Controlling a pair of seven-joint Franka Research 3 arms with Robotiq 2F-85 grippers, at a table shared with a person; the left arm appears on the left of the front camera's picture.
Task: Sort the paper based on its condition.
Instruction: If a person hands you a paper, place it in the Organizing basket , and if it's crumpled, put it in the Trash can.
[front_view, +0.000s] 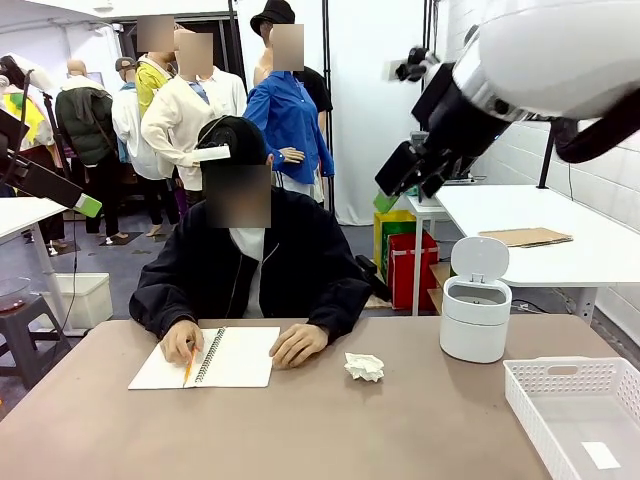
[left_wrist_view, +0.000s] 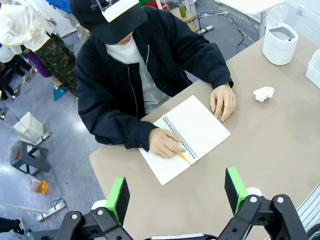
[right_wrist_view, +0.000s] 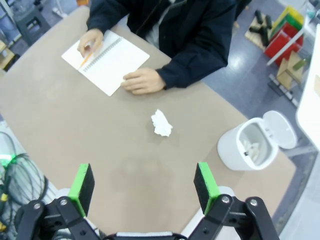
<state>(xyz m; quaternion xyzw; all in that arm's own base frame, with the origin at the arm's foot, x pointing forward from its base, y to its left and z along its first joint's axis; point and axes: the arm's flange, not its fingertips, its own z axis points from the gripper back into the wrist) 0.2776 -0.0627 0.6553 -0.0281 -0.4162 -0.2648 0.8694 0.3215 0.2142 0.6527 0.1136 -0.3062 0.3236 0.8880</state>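
Paper wad, white, crumpled, one item. Location? (Clerk)

On the bare worktop, about the middle, near the person's free hand, which rests at the notebook. It lies well apart from the bin and the white basket. (Keeper)

Tools, condition? (Clerk)

Right tool: jaws spread wide, nothing between them, hanging high over the worktop with the wad ahead of it. Left tool: likewise spread and empty, above the notebook side. (Keeper)

Handling note for the step in hand? (Clerk)

Judged to be the approach to the wad, which looks best placed for the right tool. Come straight down and straddle the lump across its widest part. Keep the pads low enough to catch the bulk, not a loose corner. Close gently, since it will likely squash. Keep clear of the person's free hand. A crumpled piece most likely belongs in the bin, whose lid stands up. (Keeper)

Not ascertained? (Clerk)

White contents in the bin, seen from the right wrist: too small to identify. Flat white slip in the basket: nature unclear. Basket cut off at the picture edge. (Keeper)
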